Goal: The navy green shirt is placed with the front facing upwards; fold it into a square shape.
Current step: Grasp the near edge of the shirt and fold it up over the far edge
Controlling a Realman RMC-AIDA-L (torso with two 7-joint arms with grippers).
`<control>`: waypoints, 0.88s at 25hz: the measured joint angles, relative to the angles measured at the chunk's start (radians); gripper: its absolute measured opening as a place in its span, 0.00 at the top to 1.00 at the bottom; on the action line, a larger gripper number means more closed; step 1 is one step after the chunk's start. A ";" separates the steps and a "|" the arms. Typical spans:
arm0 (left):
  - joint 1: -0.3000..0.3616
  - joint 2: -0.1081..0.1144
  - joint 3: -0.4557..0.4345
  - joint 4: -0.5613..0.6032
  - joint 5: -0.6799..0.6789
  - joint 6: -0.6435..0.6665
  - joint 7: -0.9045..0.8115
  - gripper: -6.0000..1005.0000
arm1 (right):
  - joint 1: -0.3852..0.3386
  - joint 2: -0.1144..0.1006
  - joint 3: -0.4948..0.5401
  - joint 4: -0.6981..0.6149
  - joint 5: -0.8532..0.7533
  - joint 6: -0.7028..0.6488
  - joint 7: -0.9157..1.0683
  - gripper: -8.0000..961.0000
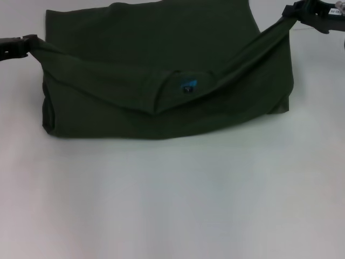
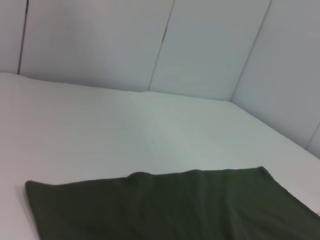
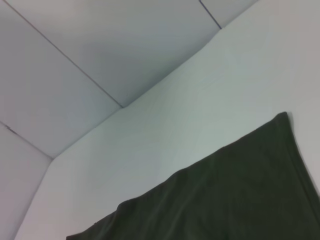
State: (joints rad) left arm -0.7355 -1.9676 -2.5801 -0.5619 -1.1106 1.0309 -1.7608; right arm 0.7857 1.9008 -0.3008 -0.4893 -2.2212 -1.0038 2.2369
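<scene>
The navy green shirt (image 1: 135, 75) lies on the far half of a white table (image 1: 172, 199), spread across most of its width. Its collar end is folded over toward the far side, so the neckline sits in the middle of the cloth with a small black label and blue print (image 1: 188, 86) showing inside it. The near edge of the bundle forms a thick doubled fold running left to right, and the far part lies flat.

2 corners of the folded layer are pulled taut outward and upward. The left gripper (image 1: 24, 44) sits at the left edge of the scene, clamped on the shirt's left corner, with a stretched strip of cloth leading to it. The right gripper (image 1: 302, 13) is at the far right, raised, pinching the right corner, from which a long tight ridge of fabric runs down to the collar.

Both wrist views show only the flat far part of the shirt (image 2: 165, 205) (image 3: 225, 195) on the table, with pale panelled walls (image 2: 150, 45) behind.
</scene>
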 joint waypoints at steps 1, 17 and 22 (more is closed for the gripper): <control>-0.003 -0.001 0.000 0.000 -0.001 -0.006 0.002 0.98 | 0.003 0.001 0.000 0.000 0.002 0.007 -0.003 0.94; -0.027 -0.021 0.000 0.003 -0.003 -0.073 0.021 0.98 | 0.017 0.003 -0.049 0.025 0.051 0.098 -0.021 0.94; -0.028 -0.047 0.000 0.001 -0.003 -0.125 0.023 0.98 | 0.022 0.016 -0.049 0.036 0.054 0.118 -0.045 0.92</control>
State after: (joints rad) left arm -0.7636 -2.0146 -2.5802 -0.5606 -1.1140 0.9059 -1.7380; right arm 0.8081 1.9173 -0.3502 -0.4530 -2.1673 -0.8853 2.1917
